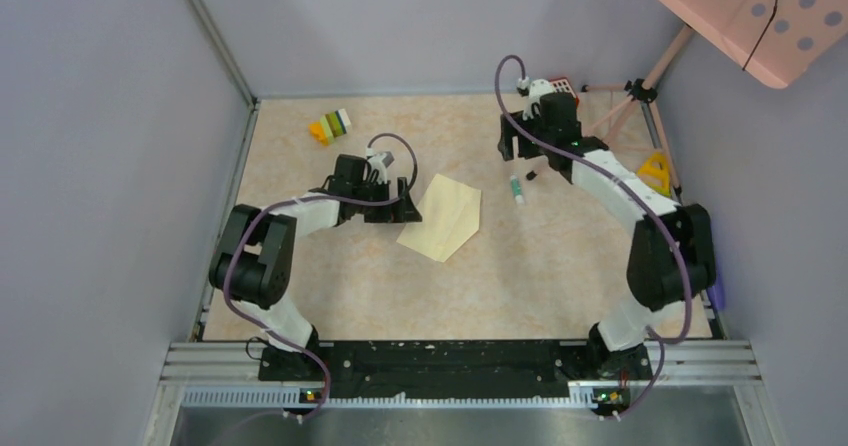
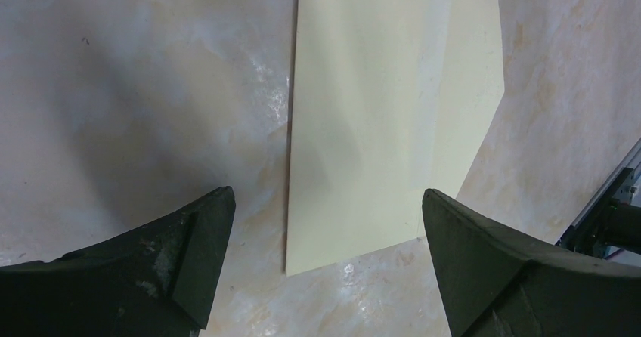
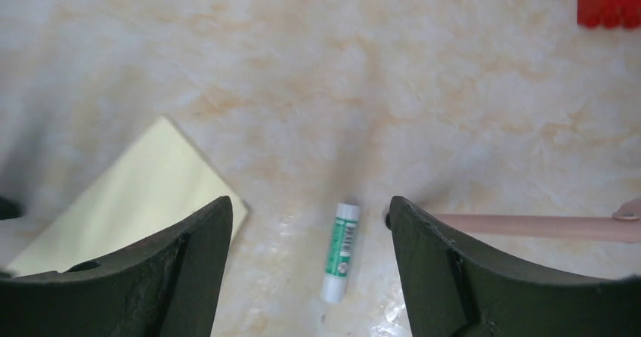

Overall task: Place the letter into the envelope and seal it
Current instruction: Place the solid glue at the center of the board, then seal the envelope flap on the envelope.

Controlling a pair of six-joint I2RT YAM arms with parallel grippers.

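The pale cream envelope (image 1: 445, 216) lies flat mid-table with its pointed flap open toward the near right. It fills the upper middle of the left wrist view (image 2: 378, 125), and a corner shows in the right wrist view (image 3: 136, 208). No separate letter sheet is in view. My left gripper (image 1: 398, 212) is open and empty at the envelope's left edge, hovering over its near corner (image 2: 325, 231). My right gripper (image 1: 513, 151) is open and empty above a green-and-white glue stick (image 1: 516, 188), which lies between the jaws in the right wrist view (image 3: 341, 251).
Coloured blocks (image 1: 331, 126) sit at the back left. A red basket (image 1: 563, 86) stands behind the right arm and shows in the right wrist view (image 3: 608, 1). A pink tripod leg (image 3: 529, 226) and a yellow object (image 1: 655, 171) are at the right. The tripod leg's small black foot is by the glue stick.
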